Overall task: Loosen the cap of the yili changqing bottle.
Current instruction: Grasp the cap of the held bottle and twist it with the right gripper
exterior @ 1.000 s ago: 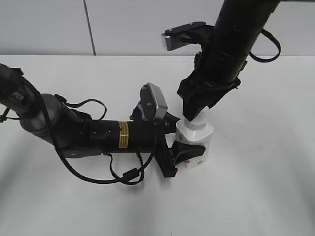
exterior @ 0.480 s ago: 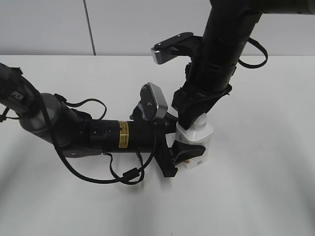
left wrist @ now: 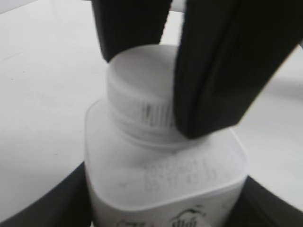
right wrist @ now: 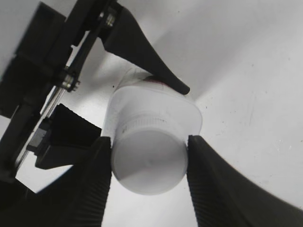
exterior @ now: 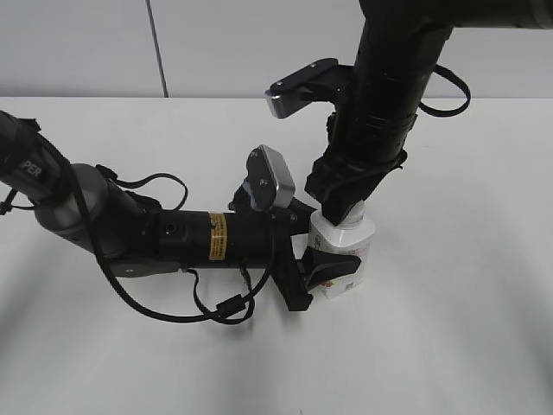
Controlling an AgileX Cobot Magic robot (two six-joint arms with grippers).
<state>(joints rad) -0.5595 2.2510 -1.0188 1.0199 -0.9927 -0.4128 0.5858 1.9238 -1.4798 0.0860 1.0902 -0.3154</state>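
Note:
The yili changqing bottle point(exterior: 347, 252) stands upright on the white table, white with a reddish label low on its side. My left gripper point(exterior: 323, 245) reaches in level from the left and is shut on the bottle's body point(left wrist: 161, 184), a black finger at each lower corner. My right gripper point(exterior: 346, 206) comes down from above and is shut on the cap point(right wrist: 149, 161), its ribbed pads point(right wrist: 97, 184) touching both sides. In the left wrist view the cap point(left wrist: 137, 71) shows between the right gripper's dark fingers point(left wrist: 213, 71). The bottle's shoulders point(right wrist: 156, 106) show under the cap.
The white table point(exterior: 449, 328) stretches bare to the right and front of the bottle. My left arm and its loose cables point(exterior: 216, 307) lie low across the left half. A pale wall rises behind the table's back edge.
My right arm has lowered over the bottle's neck, and its jaws have narrowed onto the cap. The left gripper and the bottle have not moved.

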